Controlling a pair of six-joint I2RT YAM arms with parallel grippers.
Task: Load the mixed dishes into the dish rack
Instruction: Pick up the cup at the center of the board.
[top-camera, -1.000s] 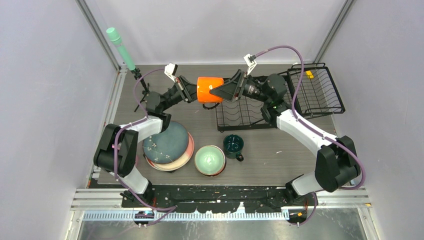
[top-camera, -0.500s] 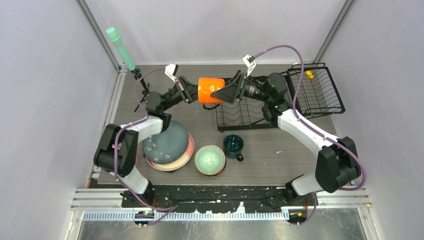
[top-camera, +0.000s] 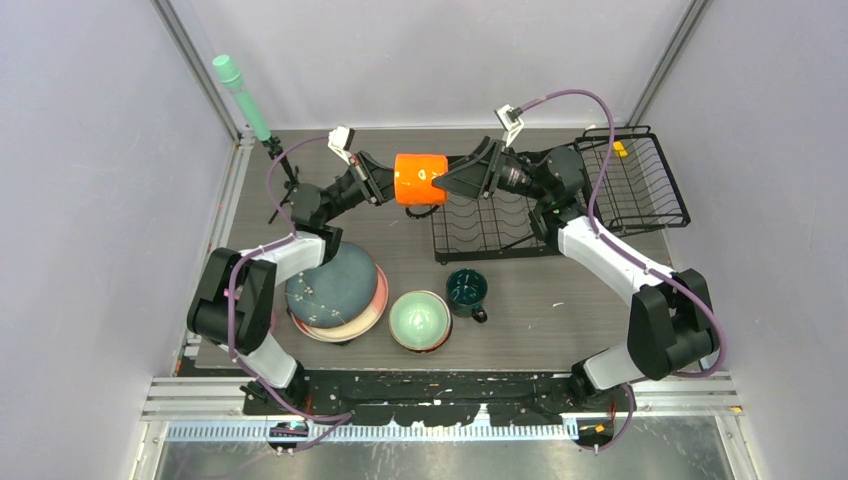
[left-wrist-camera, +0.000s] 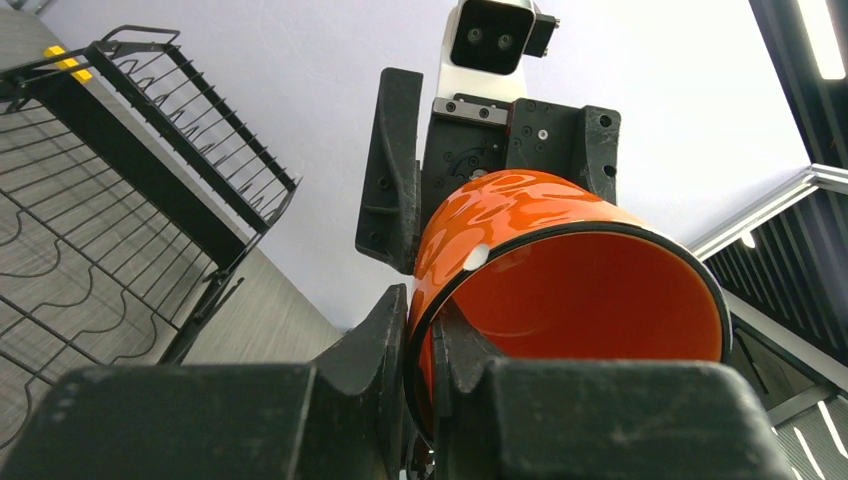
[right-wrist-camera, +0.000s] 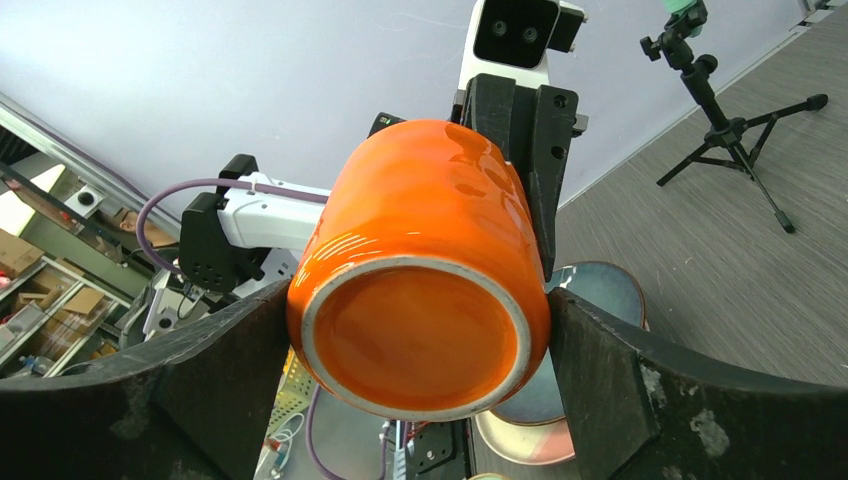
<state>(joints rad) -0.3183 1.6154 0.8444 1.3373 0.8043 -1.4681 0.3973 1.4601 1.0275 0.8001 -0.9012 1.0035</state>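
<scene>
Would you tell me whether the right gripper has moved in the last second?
Yes: the right gripper has shifted slightly right, toward the basket end of the dish rack, and a little farther back.

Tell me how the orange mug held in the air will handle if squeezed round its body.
Probably slippery: the orange mug shows bright glossy reflections. Likely rigid but breakable, looking ceramic. Its round body may twist, since the left gripper pinches only its rim.

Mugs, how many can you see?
2: the orange mug held aloft in the left pincer, the dark teal mug standing before the dish rack. Stacked dishes might hide more.
</scene>
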